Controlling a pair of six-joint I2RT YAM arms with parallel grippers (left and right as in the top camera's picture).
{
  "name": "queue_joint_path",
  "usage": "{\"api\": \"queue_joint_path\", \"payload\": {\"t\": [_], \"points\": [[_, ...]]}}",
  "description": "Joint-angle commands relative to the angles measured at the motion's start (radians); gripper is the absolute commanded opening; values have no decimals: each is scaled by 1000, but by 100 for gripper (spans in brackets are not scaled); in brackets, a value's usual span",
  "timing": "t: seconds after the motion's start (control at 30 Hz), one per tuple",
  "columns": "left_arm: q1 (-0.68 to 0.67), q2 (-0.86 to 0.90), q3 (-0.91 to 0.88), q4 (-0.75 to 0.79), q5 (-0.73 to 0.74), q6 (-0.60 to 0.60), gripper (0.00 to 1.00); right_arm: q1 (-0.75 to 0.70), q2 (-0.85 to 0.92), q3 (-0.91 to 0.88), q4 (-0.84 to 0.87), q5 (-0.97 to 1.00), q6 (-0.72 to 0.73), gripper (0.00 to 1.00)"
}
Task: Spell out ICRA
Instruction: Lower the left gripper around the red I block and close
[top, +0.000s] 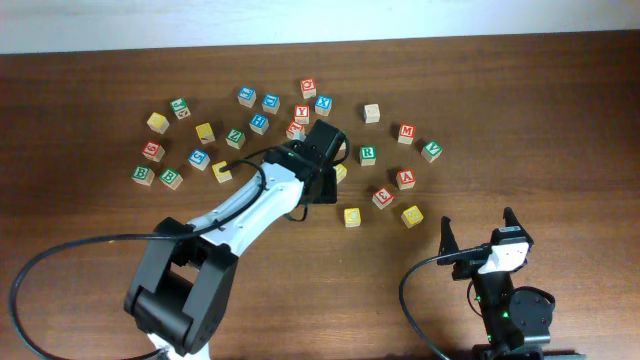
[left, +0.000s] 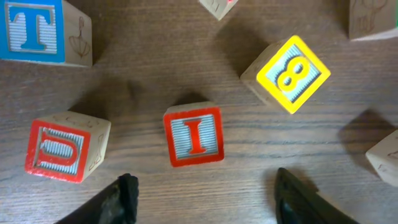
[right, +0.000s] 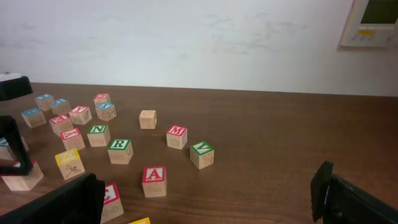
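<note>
In the left wrist view a red I block (left: 194, 135) lies face up on the table, just ahead of my open, empty left gripper (left: 208, 198), centred between the fingers. In the overhead view the left gripper (top: 322, 147) hovers over the block cluster and hides the I block. A green R block (top: 368, 154), a red A block (top: 405, 179) and a red C block (top: 382, 197) lie to its right. They also show in the right wrist view as R (right: 120, 150), A (right: 154, 180) and C (right: 111, 198). My right gripper (top: 478, 236) is open and empty near the front edge.
Around the I block are a red D block (left: 62, 149), a blue T block (left: 34, 28) and a yellow 8 block (left: 292, 73). Several more letter blocks lie scattered across the far half of the table, among them a red M (top: 406, 132) and a green V (top: 431, 151).
</note>
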Motion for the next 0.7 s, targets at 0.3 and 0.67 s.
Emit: {"api": "queue_joint_path", "payload": {"t": [0.3, 0.67], "points": [[6, 76, 15, 71, -38, -43, 53, -6, -8, -5, -6, -3, 1, 98], [6, 90, 15, 76, -71, -43, 50, -6, -8, -5, -6, -3, 1, 98]]}}
